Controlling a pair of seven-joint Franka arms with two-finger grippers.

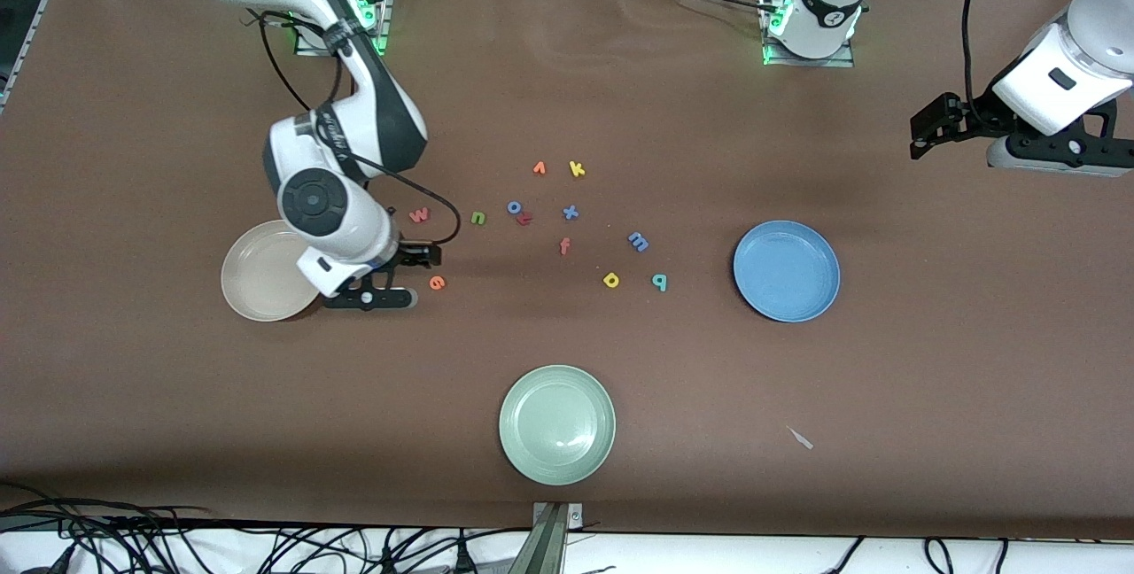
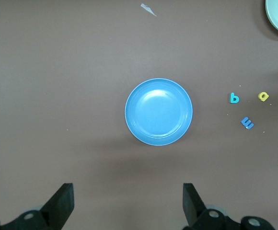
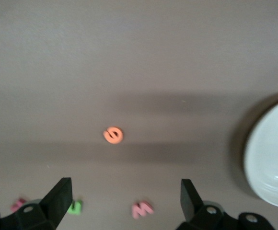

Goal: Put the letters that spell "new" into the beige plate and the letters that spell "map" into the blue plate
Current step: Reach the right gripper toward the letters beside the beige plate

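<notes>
My right gripper [image 1: 370, 298] [image 3: 124, 201] hangs open and empty over the table, between the beige plate [image 1: 257, 277] [image 3: 273, 158] and the orange "e" [image 1: 436, 283] [image 3: 113, 135]. The pinkish "w" [image 1: 419, 214] [image 3: 142, 209] and green "n" [image 1: 478, 218] [image 3: 75, 207] lie farther from the front camera. Light blue "m" [image 1: 638, 242] [image 2: 247, 122], yellow "a" [image 1: 611, 280] [image 2: 263, 96] and teal "p" [image 1: 659, 282] [image 2: 234, 98] lie beside the blue plate [image 1: 786, 270] [image 2: 158, 111], which holds nothing. My left gripper [image 1: 1063, 158] [image 2: 128, 201] waits open, high over its end of the table.
Other letters lie mid-table: orange "v" [image 1: 539, 168], yellow "k" [image 1: 577, 169], blue "o" [image 1: 515, 207], red "z" [image 1: 524, 219], blue "x" [image 1: 570, 213], an orange-red "f" [image 1: 564, 245]. A pale green plate [image 1: 557, 423] sits near the front edge, a small scrap [image 1: 800, 438] beside it.
</notes>
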